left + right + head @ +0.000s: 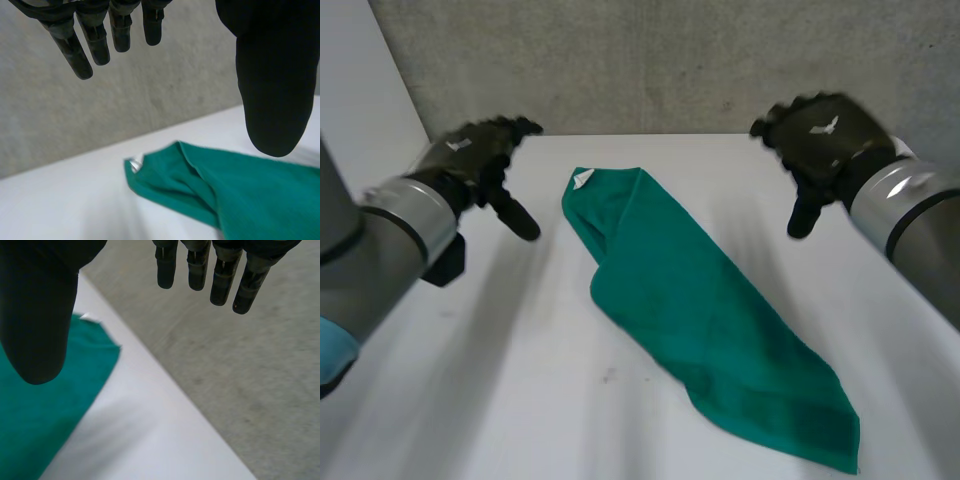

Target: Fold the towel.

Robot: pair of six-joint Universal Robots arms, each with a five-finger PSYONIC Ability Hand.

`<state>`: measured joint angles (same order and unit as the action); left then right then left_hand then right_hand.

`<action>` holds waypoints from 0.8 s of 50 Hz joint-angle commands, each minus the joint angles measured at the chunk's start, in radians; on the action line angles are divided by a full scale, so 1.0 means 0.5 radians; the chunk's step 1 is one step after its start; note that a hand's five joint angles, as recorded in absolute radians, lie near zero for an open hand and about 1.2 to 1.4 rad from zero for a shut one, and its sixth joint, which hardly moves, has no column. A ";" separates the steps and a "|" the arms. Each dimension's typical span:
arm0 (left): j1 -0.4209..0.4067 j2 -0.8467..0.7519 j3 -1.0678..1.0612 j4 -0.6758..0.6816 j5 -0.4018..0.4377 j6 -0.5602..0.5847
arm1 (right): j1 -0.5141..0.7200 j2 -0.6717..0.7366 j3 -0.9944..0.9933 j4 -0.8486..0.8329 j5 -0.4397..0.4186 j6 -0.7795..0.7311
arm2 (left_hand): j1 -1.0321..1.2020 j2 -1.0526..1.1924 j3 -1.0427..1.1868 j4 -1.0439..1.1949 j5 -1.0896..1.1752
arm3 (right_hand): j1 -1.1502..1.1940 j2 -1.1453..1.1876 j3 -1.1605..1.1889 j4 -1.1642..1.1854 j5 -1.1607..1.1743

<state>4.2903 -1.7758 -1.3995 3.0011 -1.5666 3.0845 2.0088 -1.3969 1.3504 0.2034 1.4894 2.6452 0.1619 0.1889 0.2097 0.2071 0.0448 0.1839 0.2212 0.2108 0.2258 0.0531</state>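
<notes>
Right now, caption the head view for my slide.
Open left hand and open right hand flank a green towel lying diagonally on the white table.

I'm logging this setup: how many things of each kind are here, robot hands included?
Green towel: 1
Black robot hands: 2 (left hand, right hand)
White table: 1
Total: 4

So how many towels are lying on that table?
1. The green towel lies slantwise on the white table, between the left hand and the right hand, touched by neither.
</notes>
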 commanded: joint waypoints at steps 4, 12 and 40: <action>-0.095 -0.262 0.035 0.042 -0.011 0.019 | 0.143 0.143 0.140 0.121 -0.015 0.228 | 0.027 -0.027 -0.069 -0.064 -0.088 | -0.019 -0.093 -0.072 -0.103 -0.106; -0.082 -0.240 0.032 0.094 -0.014 0.019 | 0.210 0.440 0.278 -0.229 -0.107 1.097 | 0.027 -0.027 -0.069 -0.064 -0.088 | -0.019 -0.093 -0.072 -0.103 -0.106; -0.064 -0.234 0.016 0.094 -0.014 0.019 | 0.462 0.914 0.165 -0.818 0.408 1.015 | 0.027 -0.027 -0.069 -0.064 -0.088 | 2.425 2.350 2.371 2.341 2.337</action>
<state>4.2585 -1.8942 -1.3910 3.0479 -1.5739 3.0940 2.2377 -0.8898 1.4110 -0.0802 1.6157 3.2029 0.1619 0.1889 0.2097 0.2076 0.0448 0.8441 1.0260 1.0073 1.0067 0.7868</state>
